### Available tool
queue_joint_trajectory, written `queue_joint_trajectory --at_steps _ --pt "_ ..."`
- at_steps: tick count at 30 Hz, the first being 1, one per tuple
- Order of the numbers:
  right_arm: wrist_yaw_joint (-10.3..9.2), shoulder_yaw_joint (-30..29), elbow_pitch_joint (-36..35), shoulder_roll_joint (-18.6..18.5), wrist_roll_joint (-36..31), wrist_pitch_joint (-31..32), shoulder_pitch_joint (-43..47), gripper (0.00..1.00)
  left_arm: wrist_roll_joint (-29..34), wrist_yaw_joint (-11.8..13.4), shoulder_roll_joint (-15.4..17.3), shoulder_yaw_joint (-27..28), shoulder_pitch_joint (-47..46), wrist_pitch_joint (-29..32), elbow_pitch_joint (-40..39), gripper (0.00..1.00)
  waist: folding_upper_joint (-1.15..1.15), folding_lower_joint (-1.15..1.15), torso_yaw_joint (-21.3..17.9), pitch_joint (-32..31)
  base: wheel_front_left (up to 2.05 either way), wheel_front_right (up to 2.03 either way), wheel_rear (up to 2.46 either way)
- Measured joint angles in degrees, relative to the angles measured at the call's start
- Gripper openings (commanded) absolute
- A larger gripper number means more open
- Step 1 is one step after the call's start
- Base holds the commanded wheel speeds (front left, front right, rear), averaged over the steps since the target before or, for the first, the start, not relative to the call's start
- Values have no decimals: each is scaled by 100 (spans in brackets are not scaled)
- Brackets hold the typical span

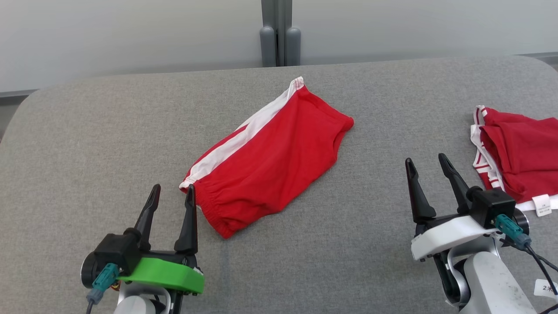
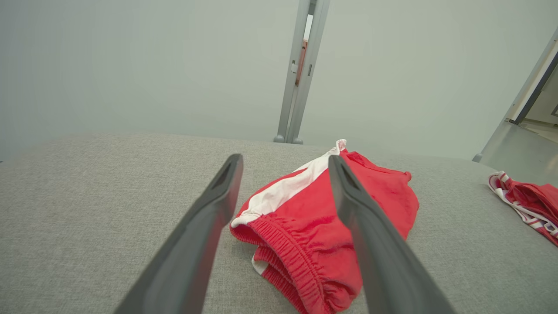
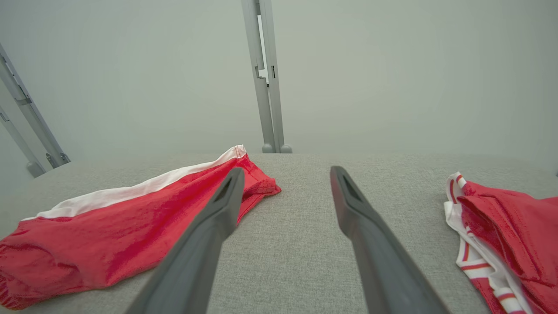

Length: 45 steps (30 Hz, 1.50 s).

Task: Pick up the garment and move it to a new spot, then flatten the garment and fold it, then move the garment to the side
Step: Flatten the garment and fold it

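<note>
Head view: nearest, the left claw and right claw are both spread and empty over the grey surface. Beyond, the red garment lies mid-surface, seemingly not yet flattened or folded; moving it aside looks undone.

Both your grippers parked near side, jaws spread wide, empty.
Your left gripper sits near left on a green mount, its dark fingers pointing far, roughly parallel with a clear gap. Your right gripper sits near right on a white mount, fingers leaning slightly left and just as far apart, with the pale forearm rising from the near edge. Teal plugs with cables on both wrists. Both wrist views show the finger pairs apart.
</note>
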Motion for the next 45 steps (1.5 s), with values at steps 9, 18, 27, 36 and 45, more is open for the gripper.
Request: queue_joint_trajectory --at_steps 9,18,27,36,45 --pt "0 -23 186 97 -52 1 -4 100 -41 18 1 -109 24 0 -23 100 0 0 85 23 0 0 0" --pt "0 131 786 199 1573 305 -797 100 -52 18 0 -357 -100 0 -3 100 0 0 324 349 0 0 0" --pt "-5 -168 1580 182 3776 1543 -1674 100 -188 42 -2 -742 -387 0 14 100 0 0 904 702 0 0 0" --pt "-5 -896 2892 45 3989 1815 -2343 100 -385 146 0 -1217 -405 0 27 100 0 0 1522 880 0 0 0" --pt "-7 -1338 3817 -49 3831 2005 -2942 100 -502 246 1 -1337 -387 0 -37 100 0 0 1989 951 0 0 0"
